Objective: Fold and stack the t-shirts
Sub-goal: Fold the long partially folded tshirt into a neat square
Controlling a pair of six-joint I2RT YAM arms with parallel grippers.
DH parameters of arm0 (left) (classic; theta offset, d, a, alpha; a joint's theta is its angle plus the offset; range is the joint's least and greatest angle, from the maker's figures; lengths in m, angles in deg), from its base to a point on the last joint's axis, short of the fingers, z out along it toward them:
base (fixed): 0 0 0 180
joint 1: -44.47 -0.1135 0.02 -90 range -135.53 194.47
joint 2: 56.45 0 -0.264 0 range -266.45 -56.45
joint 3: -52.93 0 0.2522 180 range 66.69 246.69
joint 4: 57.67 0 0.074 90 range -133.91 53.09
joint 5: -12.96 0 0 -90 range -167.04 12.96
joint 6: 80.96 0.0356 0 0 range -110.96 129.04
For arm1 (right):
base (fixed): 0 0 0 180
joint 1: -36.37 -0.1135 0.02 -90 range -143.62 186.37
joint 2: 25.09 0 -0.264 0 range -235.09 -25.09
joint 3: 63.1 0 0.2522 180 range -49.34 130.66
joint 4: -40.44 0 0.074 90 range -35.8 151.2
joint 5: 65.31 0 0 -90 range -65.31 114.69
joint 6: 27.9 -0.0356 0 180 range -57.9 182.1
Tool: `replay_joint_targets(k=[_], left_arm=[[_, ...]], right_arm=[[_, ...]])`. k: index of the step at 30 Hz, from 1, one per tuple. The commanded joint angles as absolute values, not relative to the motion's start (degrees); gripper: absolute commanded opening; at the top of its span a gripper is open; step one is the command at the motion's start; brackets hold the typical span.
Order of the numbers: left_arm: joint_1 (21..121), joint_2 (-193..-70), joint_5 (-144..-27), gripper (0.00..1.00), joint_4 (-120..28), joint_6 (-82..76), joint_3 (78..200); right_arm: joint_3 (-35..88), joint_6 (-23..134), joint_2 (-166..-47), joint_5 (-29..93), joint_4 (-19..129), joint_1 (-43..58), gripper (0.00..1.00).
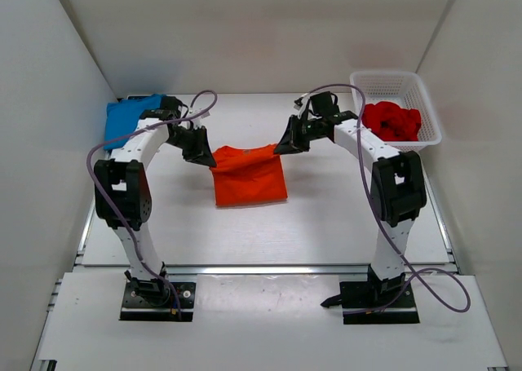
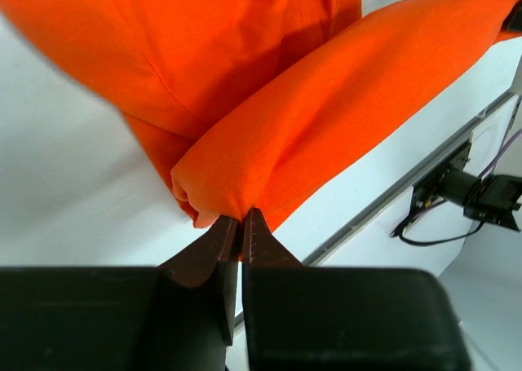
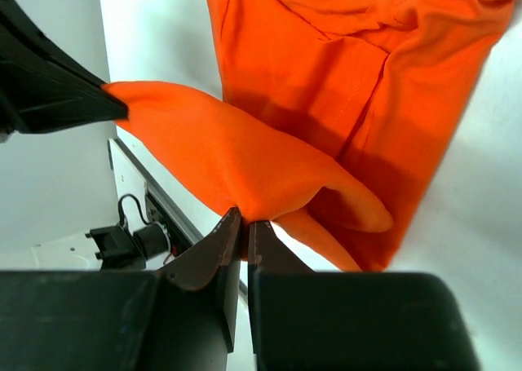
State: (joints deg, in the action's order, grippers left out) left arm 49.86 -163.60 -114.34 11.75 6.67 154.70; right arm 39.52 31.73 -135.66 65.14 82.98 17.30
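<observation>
The plain orange cloth t-shirt [image 1: 249, 175] is seen at the middle of the white table [image 1: 326, 216], its upper edge strung between both arms. One corner is pinched tight by the black left gripper [image 2: 242, 220], the other is clamped in the black right gripper [image 3: 245, 223].

White lattice basket [image 1: 390, 83]: right of and beyond the right pincer [image 1: 283, 148]. White table [image 1: 326, 216]: beneath it.

Left arm [image 1: 130, 171] and right arm [image 1: 383, 163] both reach forward with elbows raised and wrists turned inward to face each other. Left gripper [image 2: 242, 216] is pinched tight on one top corner of the orange shirt [image 1: 249, 179]. Right gripper [image 3: 244, 218] is clamped on the opposite corner, level with the left and well apart from it.
</observation>
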Motion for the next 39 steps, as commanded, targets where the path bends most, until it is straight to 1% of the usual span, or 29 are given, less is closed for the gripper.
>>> replay_joint_targets(k=[1, 7, 14, 15, 17, 18, 19, 20, 21, 22, 23, 24, 25, 26, 28, 29, 30, 32, 33, 34, 35, 36, 38, 39], left_arm=[[48.5, -165.3, -115.8, 0.07, 9.6, 5.2, 157.4], [46.8, -169.1, -115.5, 0.07, 8.0, 3.7, 162.4], [46.6, -173.1, -113.3, 0.12, 5.1, 1.7, 164.5], [46.4, -173.9, -112.2, 0.16, 4.2, 1.3, 164.5], [45.8, -174.7, -112.4, 0.18, 0.6, -0.1, 163.6], [45.5, -175.4, -112.4, 0.21, -0.5, -0.4, 163.3], [45.4, -176.0, -111.4, 0.25, -2.7, -1.1, 163.3], [45.3, -176.6, -110.3, 0.26, -4.1, -1.4, 164.1], [45.2, -177.1, -108.0, 0.28, -4.0, -1.2, 164.9], [45.3, -178.3, -104.7, 0.35, -4.1, -1.2, 166.9], [44.9, -178.2, -103.3, 0.41, -3.7, -0.6, 168.5], [45.3, -178.5, -100.5, 0.54, -3.3, 0.1, 169.2], [45.3, -178.3, -99.6, 0.63, -3.0, 0.4, 170.1], [45.0, -177.7, -97.4, 0.68, -2.8, 0.4, 170.9], [44.5, -176.7, -95.0, 0.69, -1.7, 0.6, 171.9], [44.6, -175.8, -94.5, 0.69, -1.5, 1.1, 172.9], [44.6, -175.3, -93.4, 0.70, -1.7, 1.9, 174.0], [44.6, -171.7, -92.2, 0.70, -2.6, 4.0, 174.3], [45.2, -169.6, -90.9, 0.69, -3.5, 5.7, 173.7], [46.2, -168.2, -91.5, 0.69, -3.7, 8.0, 172.9], [46.7, -166.3, -92.2, 0.67, -3.9, 9.0, 171.7], [48.1, -164.8, -94.2, 0.65, -3.0, 12.1, 170.2], [51.0, -165.1, -99.3, 0.55, 1.4, 16.6, 170.0], [51.8, -166.0, -100.0, 0.49, 4.8, 19.0, 170.0]], right_arm=[[44.8, 33.4, -139.5, 66.5, 84.3, 18.1, 0.00], [53.1, 32.8, -146.3, 67.1, 85.4, 18.6, 0.00], [67.5, 31.8, -157.4, 67.4, 88.2, 18.8, 0.00], [70.2, 31.9, -159.1, 67.4, 89.5, 18.8, 0.01], [74.1, 31.4, -162.1, 66.9, 90.1, 19.4, 0.05], [75.9, 31.4, -163.8, 66.3, 90.6, 19.6, 0.08], [77.6, 31.3, -165.3, 65.9, 90.3, 20.0, 0.16], [77.8, 30.3, -166.1, 65.7, 89.9, 20.5, 0.27], [80.2, 29.9, -167.5, 66.1, 89.1, 20.2, 0.32], [82.0, 29.9, -169.0, 66.4, 88.5, 20.6, 0.41], [83.0, 29.4, -170.4, 66.5, 88.0, 20.7, 0.46], [86.1, 29.0, -170.9, 65.7, 87.7, 20.8, 0.47], [89.8, 28.9, -172.3, 65.5, 88.8, 20.8, 0.49], [91.9, 29.1, -173.1, 64.2, 90.5, 21.2, 0.49], [100.5, 32.1, -174.3, 60.5, 94.9, 20.9, 0.46], [104.2, 33.4, -174.9, 57.9, 98.0, 20.8, 0.43], [105.3, 35.5, -174.9, 55.9, 99.7, 20.4, 0.39], [108.2, 40.1, -173.9, 53.4, 104.6, 19.1, 0.26], [108.1, 43.0, -173.4, 52.0, 107.0, 18.1, 0.16], [107.6, 45.4, -172.8, 51.6, 108.2, 17.4, 0.10], [107.5, 46.4, -172.1, 51.0, 110.2, 16.3, 0.00], [107.3, 48.8, -171.9, 50.8, 111.3, 15.6, 0.00], [105.2, 50.8, -170.8, 51.5, 113.2, 13.3, 0.00], [103.3, 50.7, -170.2, 53.2, 112.7, 12.9, 0.00]])
